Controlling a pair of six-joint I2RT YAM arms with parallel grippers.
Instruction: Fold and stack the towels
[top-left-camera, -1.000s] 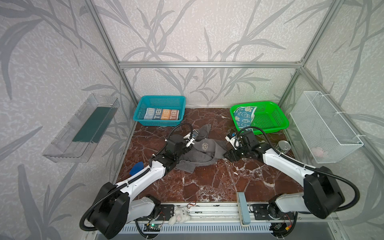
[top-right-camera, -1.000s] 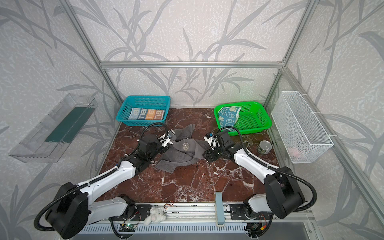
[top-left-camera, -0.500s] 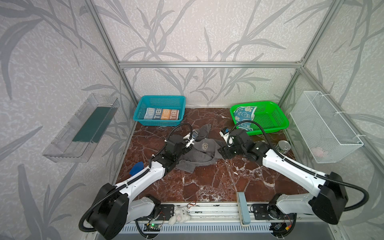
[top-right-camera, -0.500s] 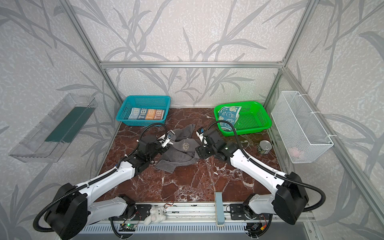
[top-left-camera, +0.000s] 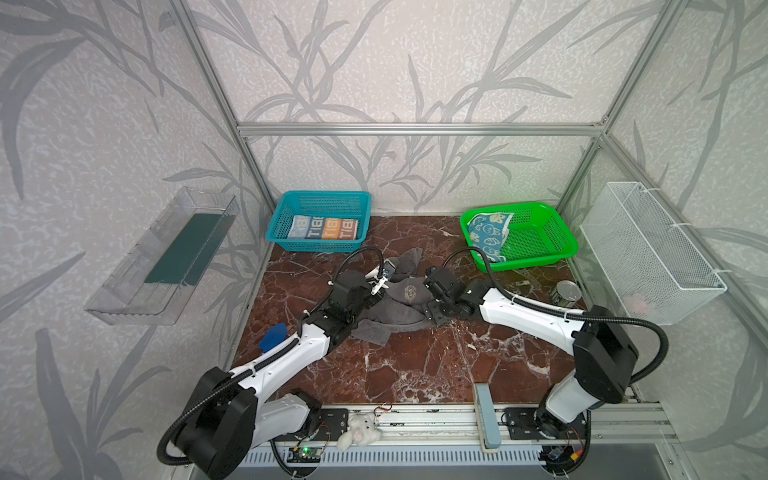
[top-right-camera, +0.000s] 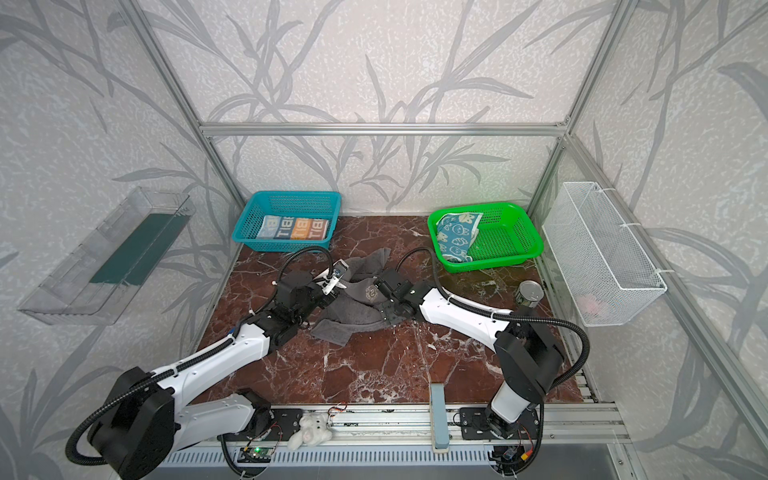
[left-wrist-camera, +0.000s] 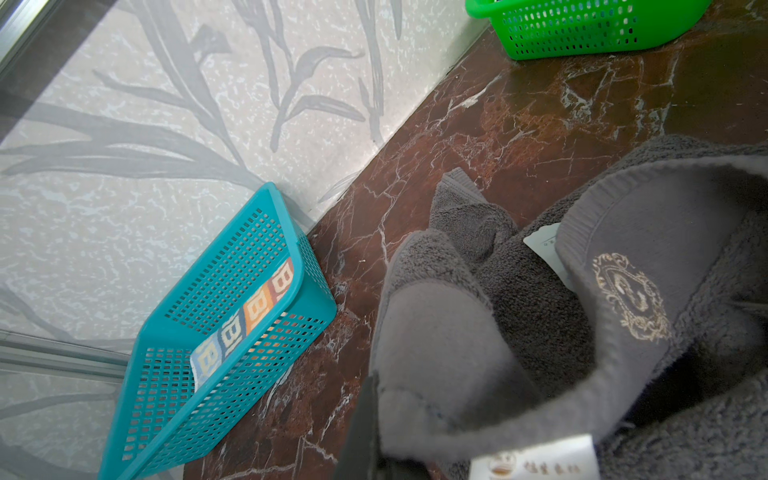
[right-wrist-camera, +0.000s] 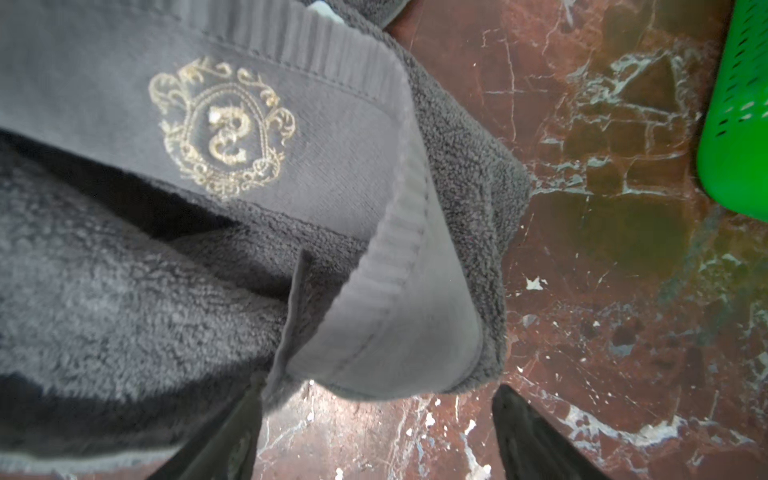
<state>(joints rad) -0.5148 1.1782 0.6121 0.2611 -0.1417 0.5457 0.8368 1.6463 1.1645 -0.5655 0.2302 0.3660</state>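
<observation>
Grey towel (top-left-camera: 395, 320) was mid-fold on the desk (top-left-camera: 415, 365), left fingers (left-wrist-camera: 360, 419) clamped on its edge, right fingers (right-wrist-camera: 528, 428) spread wide at a corner, so I'd guess pinching that came next.

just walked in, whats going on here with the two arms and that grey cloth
Two robot arms are working on a dark grey towel that lies crumpled on the marble table. The left gripper is shut on a fold of it. The right gripper is open at the towel's right corner and holds nothing. The lettered towel lies folded in the teal basket, and the bunny towel sits loose in the green basket.
</observation>
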